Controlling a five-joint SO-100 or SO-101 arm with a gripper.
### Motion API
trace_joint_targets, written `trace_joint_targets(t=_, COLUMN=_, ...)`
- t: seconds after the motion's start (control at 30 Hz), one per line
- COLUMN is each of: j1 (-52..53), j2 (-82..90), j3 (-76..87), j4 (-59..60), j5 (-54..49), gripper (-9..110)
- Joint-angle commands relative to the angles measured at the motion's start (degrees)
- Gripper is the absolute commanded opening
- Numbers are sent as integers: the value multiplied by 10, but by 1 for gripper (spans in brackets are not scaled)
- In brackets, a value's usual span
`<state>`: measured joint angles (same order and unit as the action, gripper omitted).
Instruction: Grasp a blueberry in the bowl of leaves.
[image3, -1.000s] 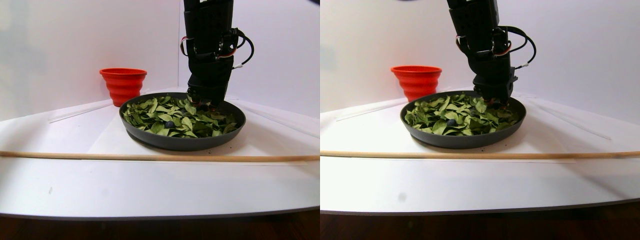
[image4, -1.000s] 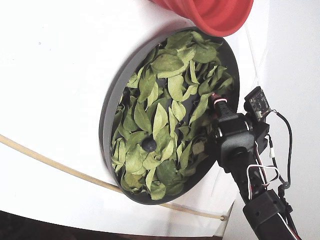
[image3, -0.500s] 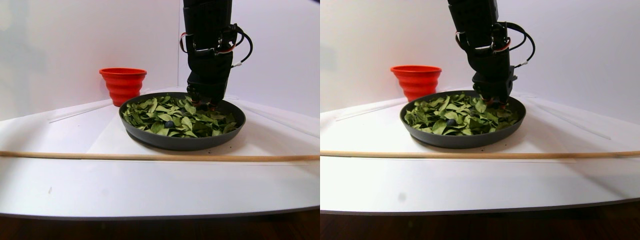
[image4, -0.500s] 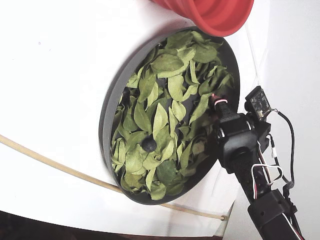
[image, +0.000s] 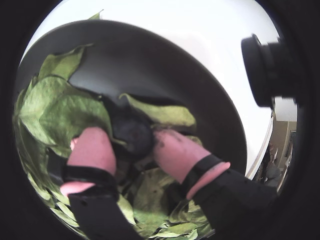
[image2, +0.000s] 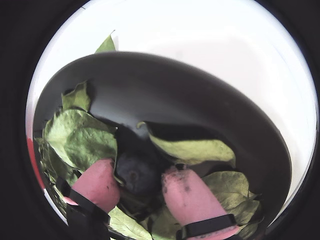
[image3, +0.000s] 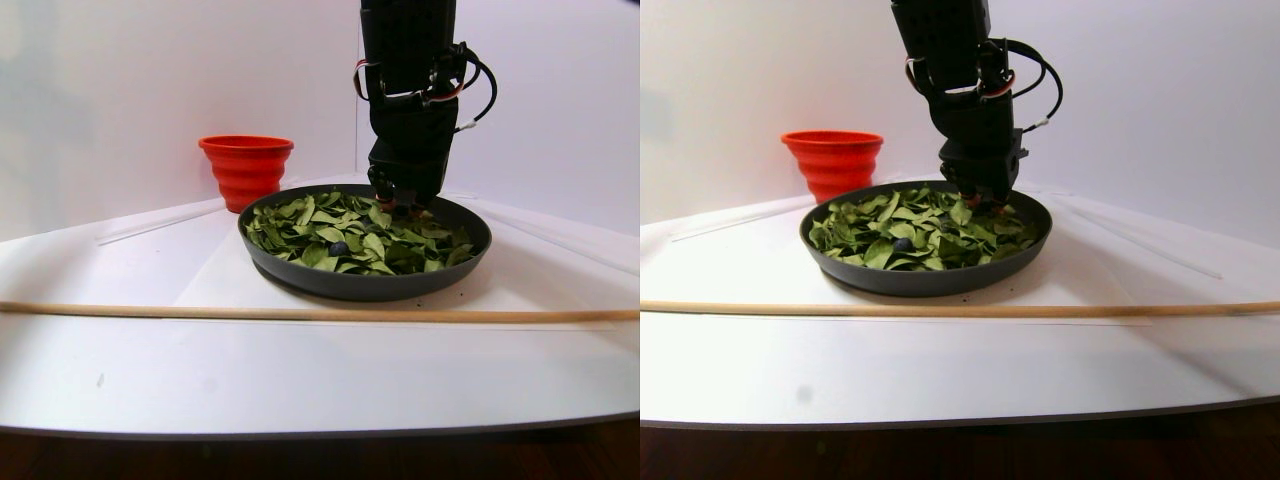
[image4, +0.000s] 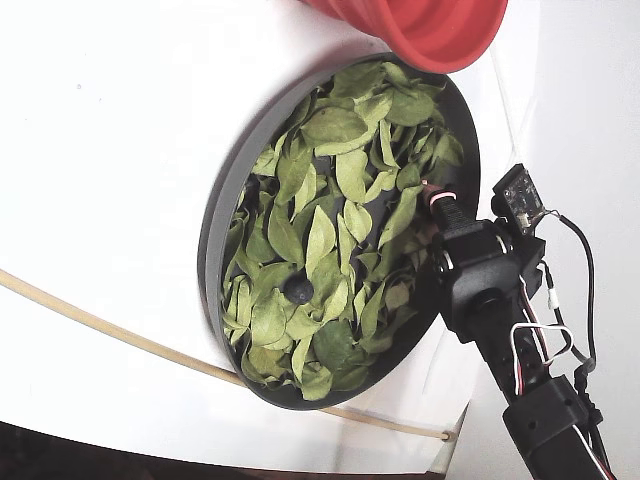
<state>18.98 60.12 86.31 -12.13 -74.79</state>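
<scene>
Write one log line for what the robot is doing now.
phase: grasping | gripper: pink fingertips either side of dark round blueberry, closure unclear | place: wide dark grey bowl of green leaves
</scene>
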Motion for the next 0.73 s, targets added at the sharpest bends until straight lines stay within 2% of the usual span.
trace_joint_targets(t=0.0, j1=-2, j2=86, j3=-1, j4=4, j5=4, gripper=14)
trace_joint_targets(t=0.7, j1=-20, j2=149, j3=44, j4=27, j5=-16, gripper=14)
